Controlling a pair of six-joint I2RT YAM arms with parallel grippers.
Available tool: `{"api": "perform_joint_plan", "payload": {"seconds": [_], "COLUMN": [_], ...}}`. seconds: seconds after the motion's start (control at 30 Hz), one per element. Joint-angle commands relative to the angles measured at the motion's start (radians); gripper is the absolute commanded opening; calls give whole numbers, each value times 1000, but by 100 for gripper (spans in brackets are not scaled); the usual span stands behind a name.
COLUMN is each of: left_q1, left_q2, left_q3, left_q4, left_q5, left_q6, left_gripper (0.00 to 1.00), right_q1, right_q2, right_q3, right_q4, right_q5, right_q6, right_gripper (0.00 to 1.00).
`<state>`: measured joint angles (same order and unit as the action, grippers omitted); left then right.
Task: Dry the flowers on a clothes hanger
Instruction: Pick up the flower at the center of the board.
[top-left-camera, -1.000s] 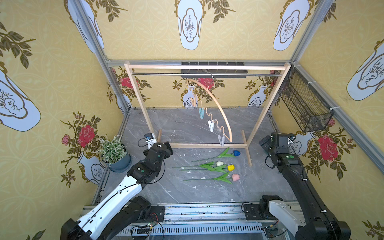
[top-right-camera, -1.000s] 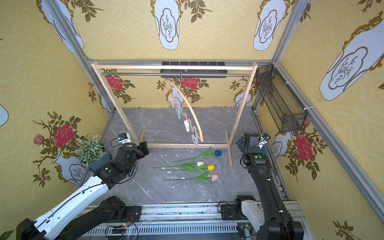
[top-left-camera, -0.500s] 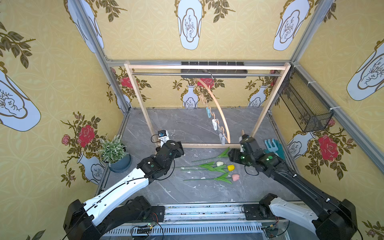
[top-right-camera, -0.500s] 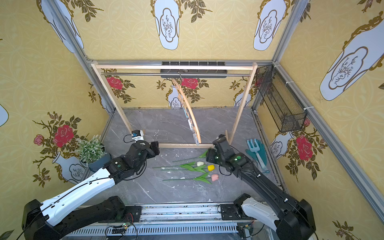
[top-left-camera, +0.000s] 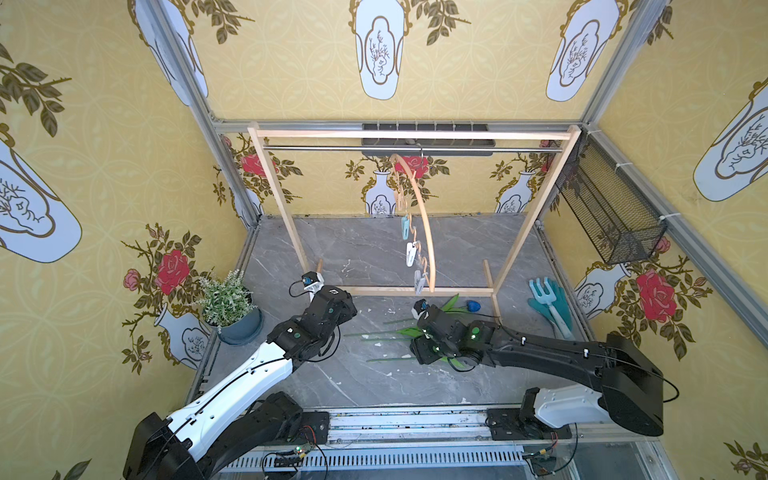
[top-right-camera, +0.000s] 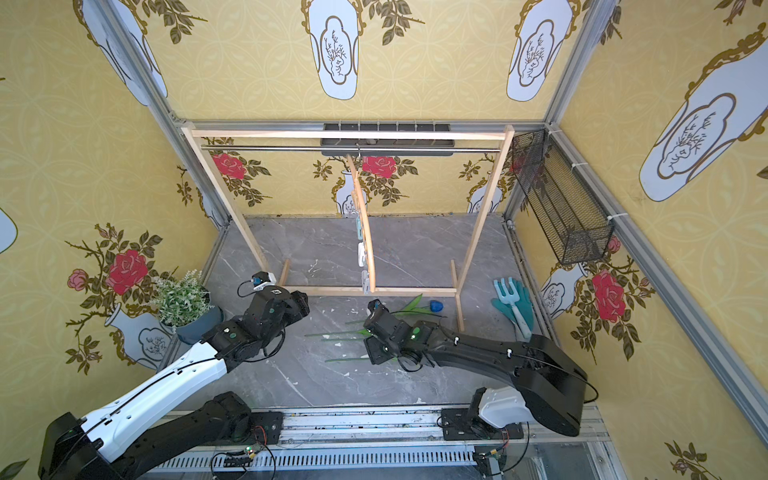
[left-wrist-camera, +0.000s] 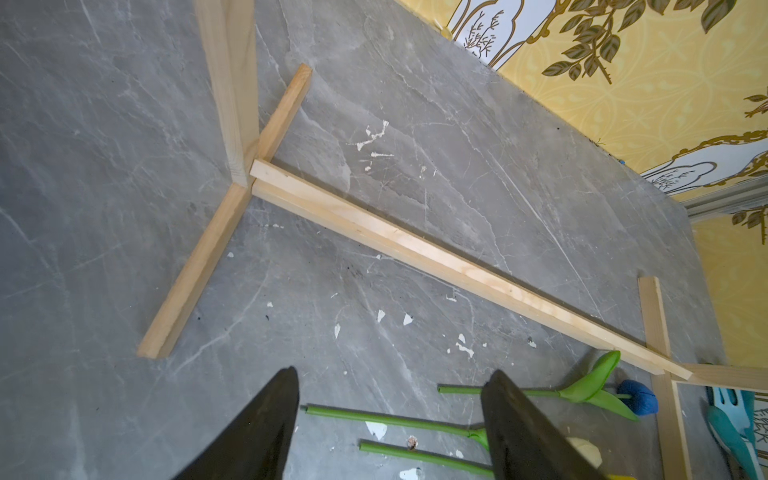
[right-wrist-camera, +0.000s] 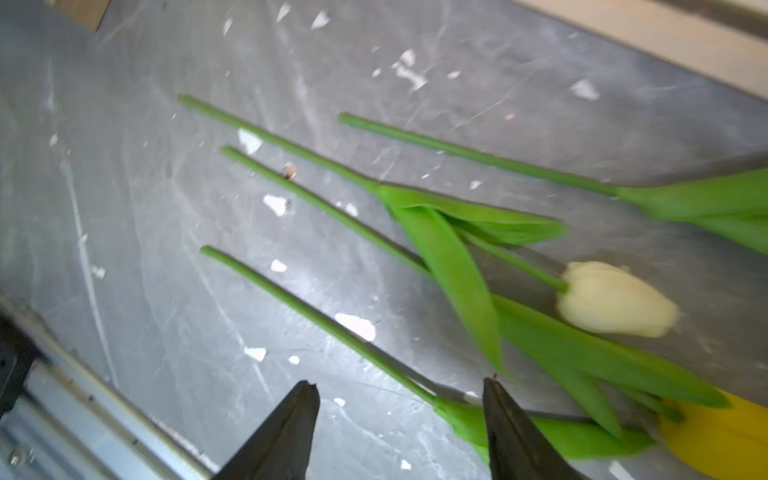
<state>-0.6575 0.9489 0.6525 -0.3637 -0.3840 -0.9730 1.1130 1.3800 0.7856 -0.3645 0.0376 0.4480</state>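
Four artificial tulips with long green stems and leaves, the flowers (right-wrist-camera: 436, 249), lie on the grey marble-patterned table (top-left-camera: 374, 249), just on the near side of the base bar of the large rectangular light-wood rack (top-left-camera: 415, 134). Their stems point left and their heads right. The blue head (top-left-camera: 473, 306) lies farthest, and the cream-white head (right-wrist-camera: 615, 299) and yellow head (right-wrist-camera: 723, 436) show in the right wrist view. The right arm covers the rest in both top views. The right tool (right-wrist-camera: 399, 381) hangs low over the nearest stem with its fingers spread and nothing pinched; contact with the stem cannot be told. The left tool (left-wrist-camera: 394, 371) hovers left of the stem ends, also spread and holding nothing. The thin arched light-wood clothes hanger (top-left-camera: 424, 224) hangs by its hook from the rack's metal rail (top-left-camera: 332, 147), turned nearly edge-on, its small pastel pegs (top-left-camera: 410, 253) holding nothing. A leafy potted plant (top-left-camera: 226, 297) stands at the left wall, and a teal hand rake (top-left-camera: 548, 299) lies at the right.
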Motion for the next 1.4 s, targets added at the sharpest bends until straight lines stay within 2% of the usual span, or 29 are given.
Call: {"api": "perform_joint_plan", "payload": {"seconds": [0.0, 0.07, 0.17, 0.27, 0.37, 0.57, 0.63, 0.77, 0.9, 1.03, 1.2, 1.37], "left_q1": [5, 5, 6, 6, 5, 6, 5, 5, 5, 5, 4, 5], "left_q2": [-14, -20, -29, -43, -58, -83, -93, -110, -107, -92, -84, -81], "left_q3": [-31, -41, -63, -89, -114, -130, -131, -145, -157, -162, -168, -168], "left_q4": [53, 62, 89, 106, 112, 98, 92, 94, 110, 131, 150, 152], "left_q5": [13, 9, 11, 8, 9, 16, 12, 2, 12, 22, 26, 25], "left_q6": [-30, -50, -73, -96, -118, -132, -132, -134, -142, -144, -146, -153], "left_gripper": [73, 71, 70, 67, 66, 64, 64, 64, 64, 63, 62, 60], "right_q1": [-56, -90, -82, -60, -47, -44, -40, -12, -4, 1, 14, 40], "right_q2": [30, 54, 146, 240, 284, 289, 290, 289, 292, 326, 360, 369], "right_q3": [21, 39, 98, 125, 121, 132, 135, 157, 168, 174, 181, 179], "right_q4": [-24, -28, -65, -74, -55, -56, -62, -90, -112, -123, -122, -103], "right_q5": [-91, -122, -146, -155, -149, -145, -137, -111, -106, -93, -76, -47], "right_q6": [-102, -122, -167, -186, -183, -186, -187, -185, -188, -198, -211, -239], "right_gripper": [63, 62, 55, 44, 43, 41, 37, 37, 42, 39, 33, 21]}}
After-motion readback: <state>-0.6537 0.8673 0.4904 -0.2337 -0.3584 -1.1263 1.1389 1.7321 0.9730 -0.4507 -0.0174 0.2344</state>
